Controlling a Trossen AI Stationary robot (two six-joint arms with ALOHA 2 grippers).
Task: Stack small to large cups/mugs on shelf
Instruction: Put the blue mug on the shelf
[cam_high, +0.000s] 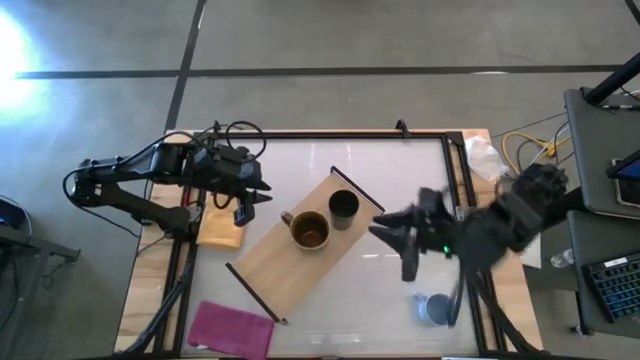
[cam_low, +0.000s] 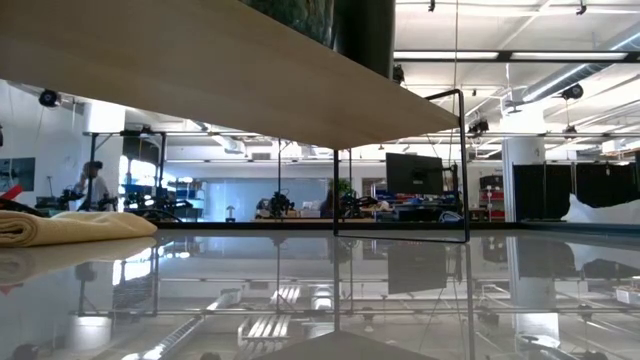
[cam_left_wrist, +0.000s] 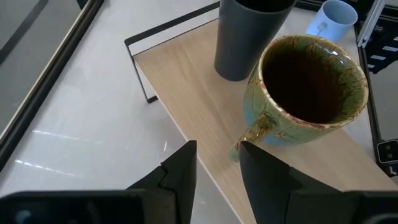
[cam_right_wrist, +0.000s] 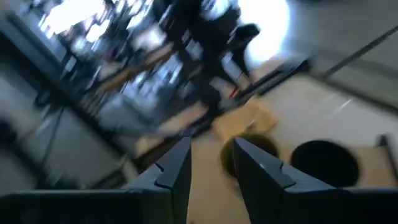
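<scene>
The light-wood shelf (cam_high: 290, 262) lies slantwise on the table, resting on thin black rails at its short ends. On it stand the mustard-brown mug (cam_high: 310, 231) and, next to it, the black cup (cam_high: 343, 207). In the left wrist view the brown mug (cam_left_wrist: 308, 87) shows its handle turned toward the fingers, with the black cup (cam_left_wrist: 249, 37) behind it. The light blue-grey mug (cam_high: 433, 308) stands on the table near its right near corner. My left gripper (cam_high: 253, 201) hovers open just left of the shelf. My right gripper (cam_high: 392, 248) is closing, right of the shelf.
An orange cloth (cam_high: 220, 228) lies by the left edge under my left arm, and a magenta cloth (cam_high: 232, 328) at the near left corner. A clear plastic bag (cam_high: 485, 158) sits at the far right corner. The low view sees the shelf's underside (cam_low: 200, 70).
</scene>
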